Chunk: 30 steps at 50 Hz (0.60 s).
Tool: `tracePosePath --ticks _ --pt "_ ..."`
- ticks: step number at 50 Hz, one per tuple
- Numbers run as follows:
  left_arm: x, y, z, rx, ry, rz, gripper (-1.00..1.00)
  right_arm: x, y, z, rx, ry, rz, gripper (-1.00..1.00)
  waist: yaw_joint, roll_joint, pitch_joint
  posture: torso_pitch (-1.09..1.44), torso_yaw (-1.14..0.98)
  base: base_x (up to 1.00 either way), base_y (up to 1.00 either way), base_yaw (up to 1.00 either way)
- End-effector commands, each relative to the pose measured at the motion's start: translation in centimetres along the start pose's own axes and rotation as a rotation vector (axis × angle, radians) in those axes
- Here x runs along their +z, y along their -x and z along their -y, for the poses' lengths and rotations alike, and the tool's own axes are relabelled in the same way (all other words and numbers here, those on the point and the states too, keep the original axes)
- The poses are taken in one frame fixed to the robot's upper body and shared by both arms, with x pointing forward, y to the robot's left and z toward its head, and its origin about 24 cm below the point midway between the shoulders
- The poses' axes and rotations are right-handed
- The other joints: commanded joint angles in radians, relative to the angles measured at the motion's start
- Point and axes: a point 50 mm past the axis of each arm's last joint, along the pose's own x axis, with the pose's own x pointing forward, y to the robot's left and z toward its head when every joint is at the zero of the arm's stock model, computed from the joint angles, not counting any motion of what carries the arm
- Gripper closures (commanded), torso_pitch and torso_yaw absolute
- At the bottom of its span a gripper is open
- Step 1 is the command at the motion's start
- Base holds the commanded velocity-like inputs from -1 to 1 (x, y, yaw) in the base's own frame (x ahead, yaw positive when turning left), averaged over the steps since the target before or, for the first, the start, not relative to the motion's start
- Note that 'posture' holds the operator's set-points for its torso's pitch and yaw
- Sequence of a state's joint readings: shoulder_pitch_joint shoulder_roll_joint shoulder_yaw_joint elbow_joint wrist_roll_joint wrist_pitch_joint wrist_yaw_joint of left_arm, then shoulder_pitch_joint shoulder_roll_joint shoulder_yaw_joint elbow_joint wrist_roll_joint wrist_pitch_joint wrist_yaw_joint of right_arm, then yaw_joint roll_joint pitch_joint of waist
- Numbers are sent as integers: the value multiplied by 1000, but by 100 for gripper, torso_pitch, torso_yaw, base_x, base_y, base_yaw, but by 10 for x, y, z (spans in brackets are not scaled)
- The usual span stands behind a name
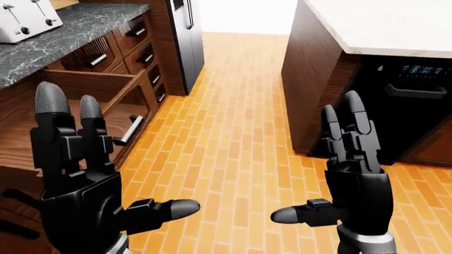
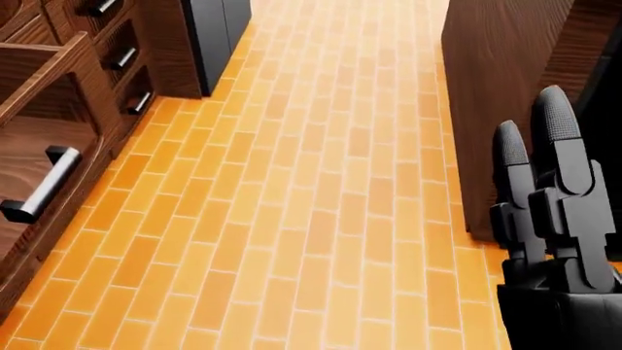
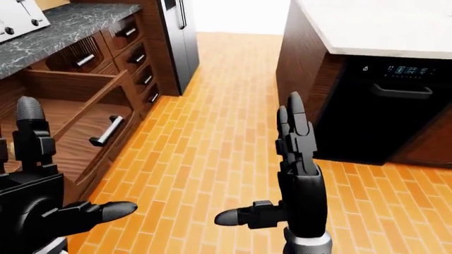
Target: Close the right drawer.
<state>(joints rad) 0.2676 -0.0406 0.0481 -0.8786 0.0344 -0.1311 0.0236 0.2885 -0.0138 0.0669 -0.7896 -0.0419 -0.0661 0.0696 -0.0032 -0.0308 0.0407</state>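
Dark wood is filling the left of both eye views, where the open drawer (image 3: 85, 119) is standing pulled out from the cabinet run under the grey stone counter (image 1: 70, 32), its steel bar handle (image 3: 107, 131) facing the aisle. No contents are showing inside it. Which drawer counts as the right one I cannot confirm, since only this 1 is standing open.

Left of centre, the left hand (image 1: 81, 185) is hanging in the air with its fingers close together and upright, thumb pointing inward, gripping nothing; in the left-eye view it is overlapping the drawer front without clearly touching it. Further right, the right hand (image 3: 293, 180) is likewise raised with its fingers extended and empty, well apart from the drawer.

Judging from this, the closing push is not yet begun. Doing it well is probably meaning turning toward the cabinets, laying a flat palm on the drawer front beside the handle, and pressing straight along the slide; an off-centre shove is risking a skewed, jammed drawer.

Orange brick flooring (image 2: 321, 182) is running up the aisle. At the far left a white toaster (image 1: 25, 18) is sitting on the counter, a dark steel refrigerator (image 1: 185, 37) is closing the cabinet run, and at right an island with a pale top (image 1: 381, 24) is housing a black oven (image 3: 396, 106).
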Motion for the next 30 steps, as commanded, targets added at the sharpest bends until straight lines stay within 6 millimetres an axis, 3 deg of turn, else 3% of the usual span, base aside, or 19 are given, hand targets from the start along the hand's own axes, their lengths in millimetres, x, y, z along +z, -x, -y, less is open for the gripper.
tracePosePath --ticks 1,4,7,10,11,12,13,20,21,23,25,28,30 --pt "14 -2 -1 4 1 83 -100 16 -2 -1 1 -5 97 -100 1 -11 -15 0 0 0 27 0" --pt "14 -3 -1 4 1 83 -100 16 -3 0 -2 -16 93 -100 3 -11 -5 0 0 0 23 0" --pt "14 -3 -1 4 3 83 -100 15 -3 0 0 -14 91 -100 -3 37 9 0 0 0 14 0" --pt "14 -2 -1 4 3 82 -100 15 -3 -1 1 -15 90 -100 -4 109 -10 0 0 0 21 0" --pt "14 -2 -1 4 3 82 -100 15 -3 -1 1 -16 89 -100 -3 101 -14 0 0 0 23 0" --pt "14 -2 -1 4 3 82 -100 15 -3 -1 1 -14 89 -100 7 86 -2 0 0 0 23 0" --pt "14 -2 -1 4 3 81 -100 15 -3 0 -1 -16 89 -100 3 87 6 0 0 0 23 0" --pt "13 -2 -1 2 3 81 -100 15 -3 -1 1 -11 83 -100 -2 30 9 0 0 0 25 0" --pt "13 -2 -1 2 3 81 -100 15 -3 -1 0 -12 82 -100 -3 16 12 0 0 0 48 0" --pt "13 -2 -1 2 3 81 -100 14 -3 -1 1 -11 81 -100 -6 -47 3 0 0 0 48 0" --pt "13 -2 -1 2 3 80 -100 14 -3 -1 1 -11 81 -100 -18 -23 9 0 0 0 48 0" --pt "13 -2 -1 2 4 81 -100 14 -3 -1 0 -10 82 -100 -18 -20 -10 0 0 0 48 0" --pt "13 -2 0 1 4 81 -100 14 -3 -1 2 -11 80 -100 -17 -3 -3 0 0 0 47 0"
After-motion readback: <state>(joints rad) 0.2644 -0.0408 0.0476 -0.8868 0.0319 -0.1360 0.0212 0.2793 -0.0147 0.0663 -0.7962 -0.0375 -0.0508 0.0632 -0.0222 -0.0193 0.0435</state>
